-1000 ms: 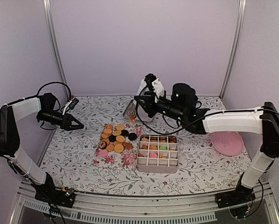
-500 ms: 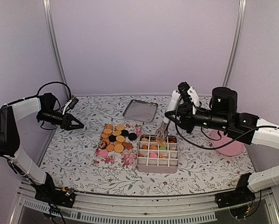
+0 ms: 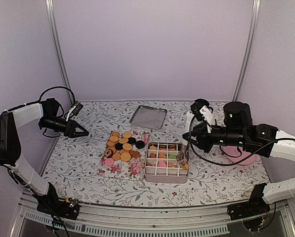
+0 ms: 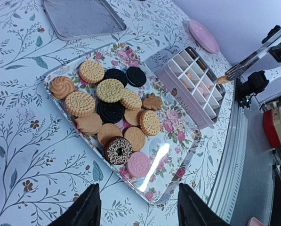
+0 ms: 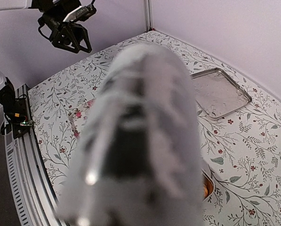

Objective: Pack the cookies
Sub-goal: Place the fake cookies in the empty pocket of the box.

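Observation:
The cookies lie in a heap on a floral tray: golden rounds, some dark ones, a pink one. More cookies sit in the cells of a divided box. My right gripper is shut on grey tongs, whose tips hang over the box's right cells with a small golden piece between them. In the right wrist view the blurred tongs fill the middle and hide the jaws. My left gripper hovers open and empty left of the tray, its fingers near the tray's corner.
A shallow metal tray lies at the back centre. A pink plate sits at the right, partly behind my right arm. The box stands right beside the floral tray. The frame rail runs along the near edge.
My right arm has swung the tongs from the back by the metal tray over to the box's right side and lowered them there. The left arm has not moved.

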Robot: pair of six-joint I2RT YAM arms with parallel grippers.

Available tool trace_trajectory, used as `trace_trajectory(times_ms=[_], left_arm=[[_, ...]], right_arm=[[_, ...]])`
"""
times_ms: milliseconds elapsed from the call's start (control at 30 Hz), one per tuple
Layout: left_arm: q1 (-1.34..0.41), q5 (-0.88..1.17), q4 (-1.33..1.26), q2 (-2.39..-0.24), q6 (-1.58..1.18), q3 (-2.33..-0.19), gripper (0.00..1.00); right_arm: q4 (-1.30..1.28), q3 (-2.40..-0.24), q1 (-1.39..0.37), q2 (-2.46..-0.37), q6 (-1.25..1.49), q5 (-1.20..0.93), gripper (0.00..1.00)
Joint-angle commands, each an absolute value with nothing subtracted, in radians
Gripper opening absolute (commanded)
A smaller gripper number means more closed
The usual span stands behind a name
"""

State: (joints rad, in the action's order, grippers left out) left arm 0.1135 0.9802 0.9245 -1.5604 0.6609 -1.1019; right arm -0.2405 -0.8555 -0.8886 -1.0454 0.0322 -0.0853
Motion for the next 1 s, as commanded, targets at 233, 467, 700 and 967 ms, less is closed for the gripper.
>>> trace_trajectory(times_ms=[233, 467, 700, 967], left_arm=[[0.115, 0.999, 0.923, -1.548, 0.653, -1.103, 0.56], [0.113, 0.999, 0.923, -1.551, 0.650, -1.105, 0.56], [0.112, 0.992, 0.923, -1.549, 0.655, -1.100, 0.56], [0.112, 0.992, 0.923, -1.554, 0.660, -1.103, 0.55]], right_arm=[[-0.155, -0.843, -0.859, -1.053, -0.020, -0.053, 0.00], [-0.122, -0.833, -0.836, -1.074, -0.056, -0.069, 0.00], [-0.117, -0.811, -0.825, -1.090, -0.055, -0.083, 0.00], [-0.129, -0.797, -0.819, -1.077, -0.037, -0.101, 0.00]])
